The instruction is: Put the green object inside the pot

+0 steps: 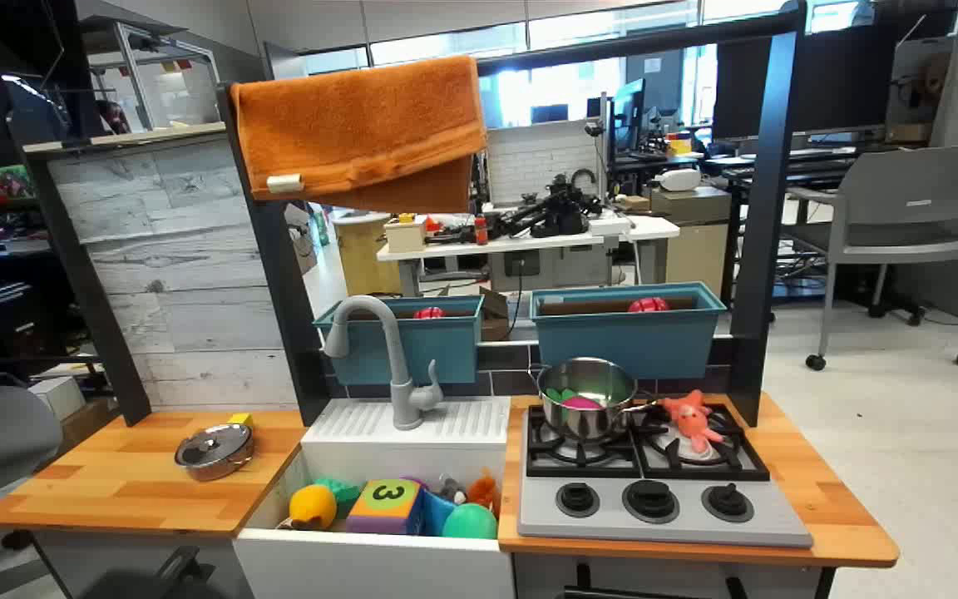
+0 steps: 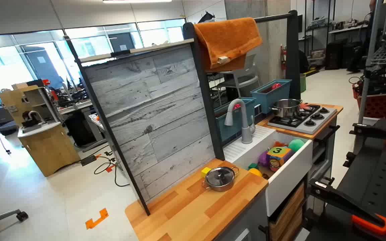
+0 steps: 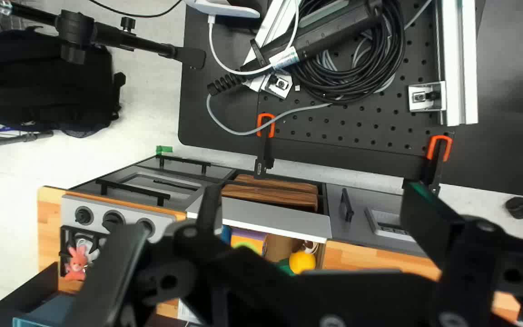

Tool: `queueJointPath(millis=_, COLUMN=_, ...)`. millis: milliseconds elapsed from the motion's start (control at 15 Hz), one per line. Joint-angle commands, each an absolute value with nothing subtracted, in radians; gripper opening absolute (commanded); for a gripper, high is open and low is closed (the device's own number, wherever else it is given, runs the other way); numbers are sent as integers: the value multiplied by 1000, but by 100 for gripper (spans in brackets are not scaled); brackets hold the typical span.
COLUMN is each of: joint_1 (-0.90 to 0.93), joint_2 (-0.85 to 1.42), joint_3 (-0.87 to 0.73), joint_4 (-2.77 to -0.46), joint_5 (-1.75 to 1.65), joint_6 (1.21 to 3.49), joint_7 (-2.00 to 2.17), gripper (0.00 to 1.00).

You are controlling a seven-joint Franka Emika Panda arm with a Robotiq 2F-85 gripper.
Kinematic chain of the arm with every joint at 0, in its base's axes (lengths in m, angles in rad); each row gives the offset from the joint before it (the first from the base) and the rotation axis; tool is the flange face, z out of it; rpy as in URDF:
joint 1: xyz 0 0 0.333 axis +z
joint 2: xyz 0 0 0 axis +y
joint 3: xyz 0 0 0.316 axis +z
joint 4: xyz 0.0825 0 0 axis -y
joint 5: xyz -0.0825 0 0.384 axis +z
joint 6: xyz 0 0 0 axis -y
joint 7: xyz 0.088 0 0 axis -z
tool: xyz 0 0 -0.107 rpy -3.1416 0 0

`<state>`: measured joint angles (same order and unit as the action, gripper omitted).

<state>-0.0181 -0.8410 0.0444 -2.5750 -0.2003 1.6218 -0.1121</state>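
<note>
The silver pot (image 1: 591,426) stands on the left burner; it also shows in an exterior view (image 2: 286,108). A green piece (image 1: 560,395) and a magenta piece lie inside it. A round mint-green ball (image 1: 471,522) lies in the sink's front right, also in an exterior view (image 2: 296,145). A darker green toy lies beside the yellow ball in the sink (image 1: 339,492), partly hidden in the wrist view (image 3: 285,266). I cannot tell which green thing is meant. My gripper (image 3: 313,200) is open and empty, high above the kitchen, and out of both exterior views.
The white sink (image 1: 371,545) holds a number cube (image 1: 387,505) and other toys. A faucet (image 1: 396,358) rises behind it. A pink toy (image 1: 693,420) lies on the right burner. A lidded pan (image 1: 214,453) and yellow block (image 1: 240,419) sit on the wooden counter.
</note>
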Motion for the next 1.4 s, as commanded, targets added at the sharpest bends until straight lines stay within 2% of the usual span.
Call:
queueJointPath(millis=0, joint_1=5, joint_2=-839, joint_3=28, joint_4=-2572, joint_5=-211, joint_6=1617, joint_7=-99, gripper=100)
queueJointPath(millis=1067, joint_1=5, joint_2=-839, joint_3=28, joint_4=-2571, joint_5=-211, joint_6=1617, joint_7=-99, gripper=100)
queueJointPath(millis=1333, joint_1=0, joint_2=-744, joint_3=-6, joint_4=-2630, joint_5=-222, joint_6=1851, joint_7=-106, gripper=100)
